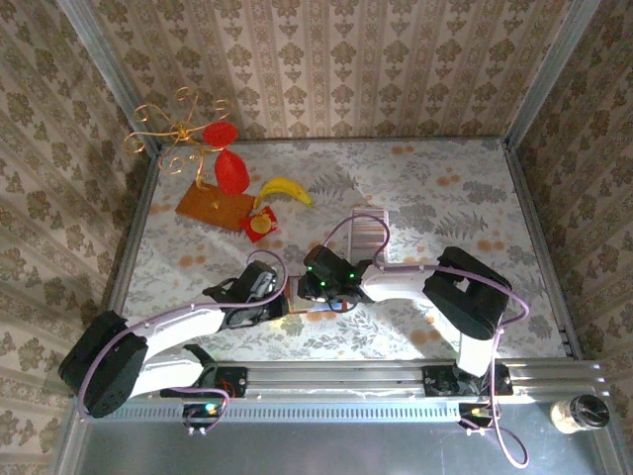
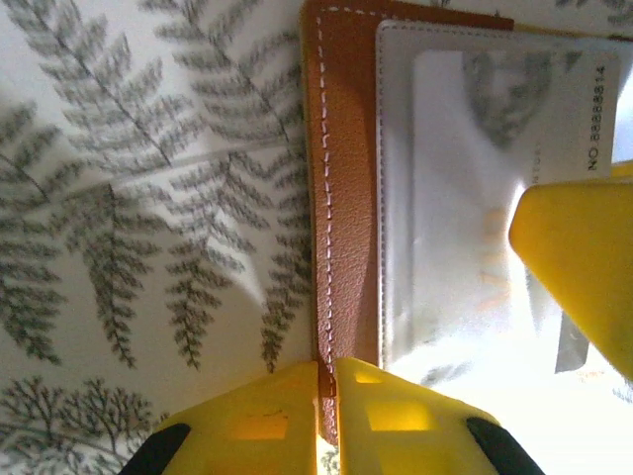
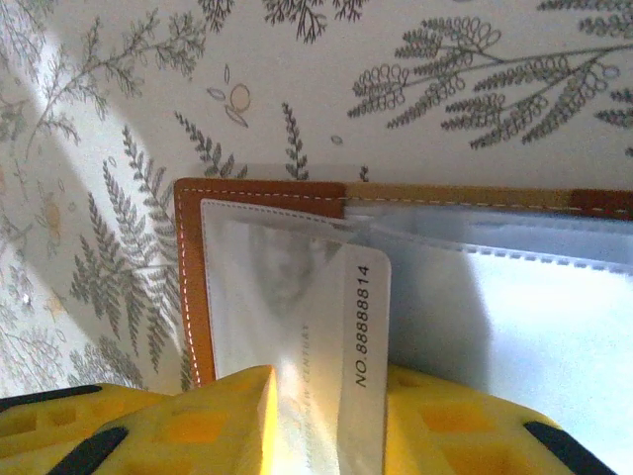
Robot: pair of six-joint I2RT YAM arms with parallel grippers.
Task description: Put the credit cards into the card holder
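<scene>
Now our left jaws pinch the card holder (image 2: 346,198) edge. A card (image 3: 364,327) points up-frame from our right jaws into its pocket; their grip we cannot tell.

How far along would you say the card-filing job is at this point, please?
Early. Done: the card holder lies open, its leather edge pinched by the left gripper. In hand: one numbered card sits between the fingers of the right gripper, seemingly partly in a clear pocket. Left: the strip of credit cards lies on the table.

Staged robot test booth: wallpapered panel walls (image 1: 326,59), aluminium mounting rail (image 1: 396,377)
</scene>
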